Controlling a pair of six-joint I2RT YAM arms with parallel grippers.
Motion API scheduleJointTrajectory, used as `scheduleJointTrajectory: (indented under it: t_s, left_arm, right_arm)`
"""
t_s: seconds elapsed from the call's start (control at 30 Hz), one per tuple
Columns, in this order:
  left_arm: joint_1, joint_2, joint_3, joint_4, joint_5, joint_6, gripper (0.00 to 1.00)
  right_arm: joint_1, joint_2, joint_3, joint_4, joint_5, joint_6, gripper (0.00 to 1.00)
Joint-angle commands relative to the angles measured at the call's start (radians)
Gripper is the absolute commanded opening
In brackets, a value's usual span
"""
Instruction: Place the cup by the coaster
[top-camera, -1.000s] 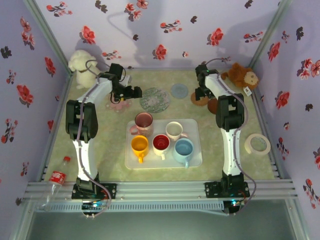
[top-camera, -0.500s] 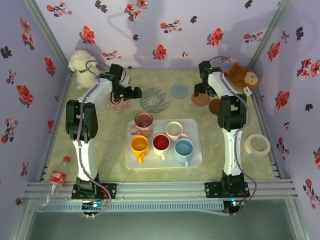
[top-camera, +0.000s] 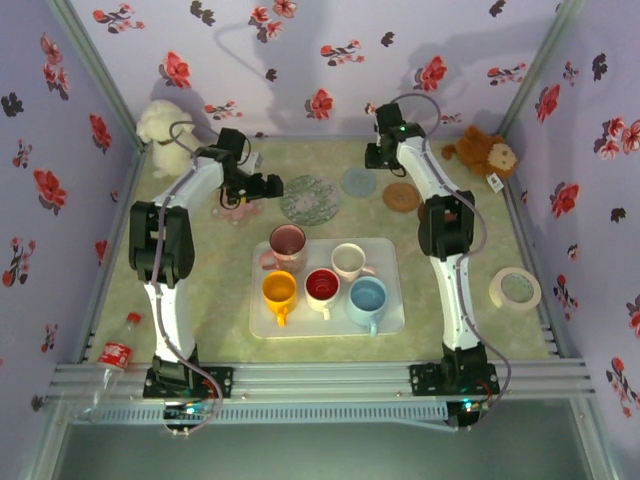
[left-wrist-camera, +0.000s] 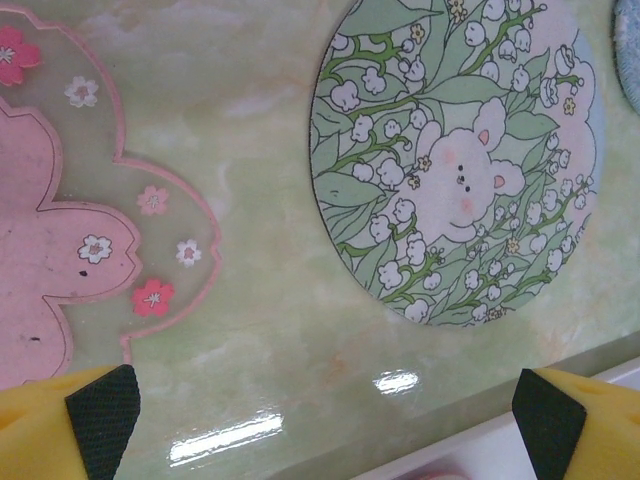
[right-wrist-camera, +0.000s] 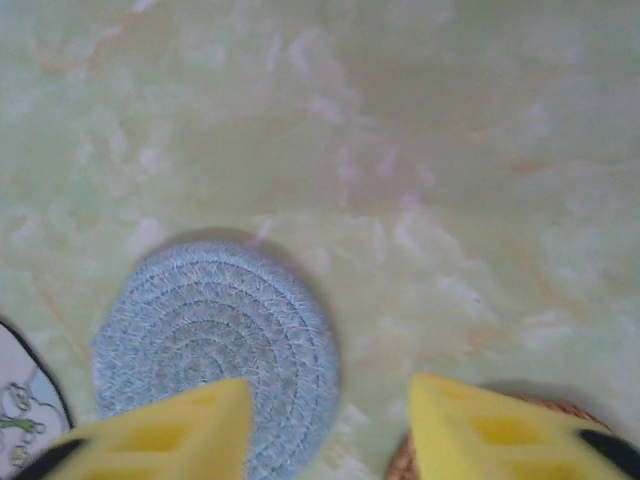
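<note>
On the white tray (top-camera: 390, 262) five cups (top-camera: 322, 285) crowd together, well apart from the coasters (top-camera: 310, 198); reaching among them could knock a neighbour or snag a handle. The left gripper (left-wrist-camera: 322, 418) hangs wide open between the pink flower coaster (left-wrist-camera: 60, 250) and rabbit-print coaster (left-wrist-camera: 455, 150); the right gripper (right-wrist-camera: 330, 420), fingers partly apart, holds nothing above the blue woven coaster (right-wrist-camera: 215, 345).

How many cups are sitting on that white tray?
5, all on the tray: a pink cup and a cream cup at the back, then a yellow cup, a red cup and a blue cup in front. None looks hidden.
</note>
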Motion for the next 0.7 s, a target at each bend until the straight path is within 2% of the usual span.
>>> scheduleJointTrajectory:
  t_s: [0.0, 0.2, 0.37, 0.67]
  left_arm:
    - [0.005, -0.042, -0.014, -0.003, -0.012, -0.015, 0.99]
    - [0.005, -0.044, -0.020, -0.005, -0.012, -0.012, 0.99]
    - [0.005, -0.047, -0.029, -0.003, -0.013, -0.011, 0.99]
    - [0.005, -0.050, -0.036, -0.006, -0.017, -0.004, 0.99]
  right_arm:
    - [0.004, 0.037, 0.013, 0.036, -0.080, 0.011, 0.27]
    - [0.024, 0.058, 0.010, 0.085, -0.132, 0.006, 0.00]
    - [0.047, 0.095, 0.019, 0.107, -0.146, 0.014, 0.00]
    - [0.062, 0.164, 0.069, 0.031, -0.122, 0.055, 0.00]
